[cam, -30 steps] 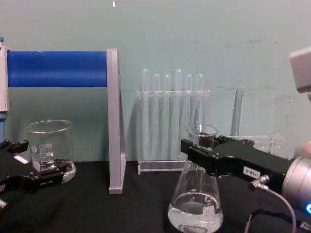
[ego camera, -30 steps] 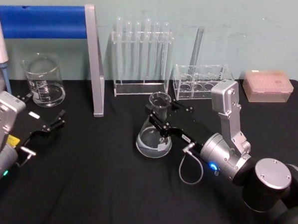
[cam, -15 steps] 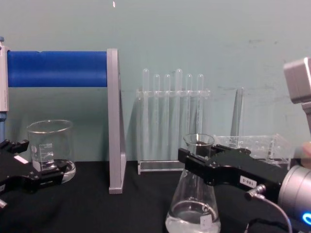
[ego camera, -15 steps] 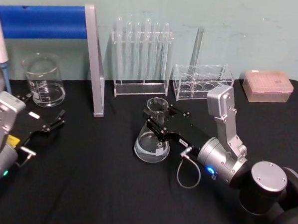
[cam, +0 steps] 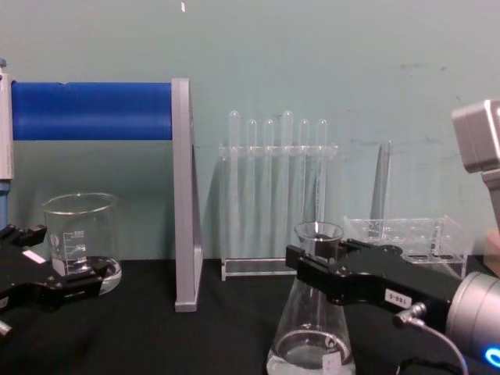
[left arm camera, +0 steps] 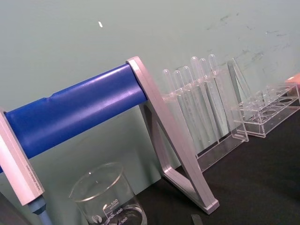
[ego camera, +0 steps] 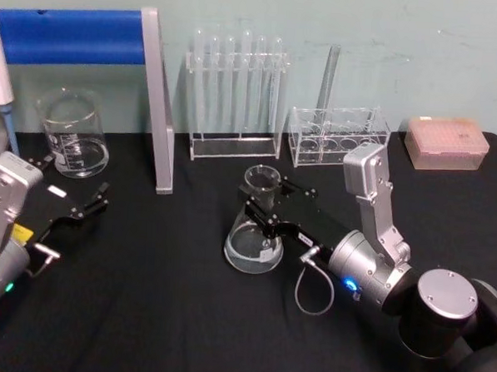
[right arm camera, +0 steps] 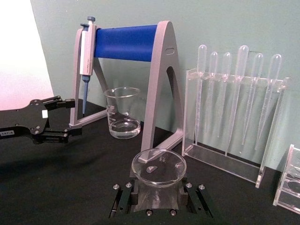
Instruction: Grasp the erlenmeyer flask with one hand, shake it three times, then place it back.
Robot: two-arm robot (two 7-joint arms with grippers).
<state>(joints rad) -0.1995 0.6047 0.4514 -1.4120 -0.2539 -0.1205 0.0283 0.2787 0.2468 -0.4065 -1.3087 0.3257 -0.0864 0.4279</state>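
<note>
The erlenmeyer flask (ego camera: 254,233) is clear glass and holds a little clear liquid. It stands upright mid-table, its base at or just above the black tabletop (ego camera: 167,315). My right gripper (ego camera: 261,205) is shut on its neck, just under the flared rim. From the side, the black fingers (cam: 344,283) cross the flask (cam: 311,344) at neck height. In the right wrist view the rim (right arm camera: 158,168) sits between the two jaws. My left gripper (ego camera: 75,179) rests open and empty at the table's left, in front of the beaker.
A glass beaker (ego camera: 72,135) stands at the back left beside a grey stand with a blue bar (ego camera: 157,106) holding a pipette (ego camera: 3,73). Behind the flask are a test tube rack (ego camera: 235,94), a clear low rack (ego camera: 339,136) and a pink tip box (ego camera: 447,142).
The right gripper has lowered the flask and drawn it slightly nearer me. The left arm has not moved.
</note>
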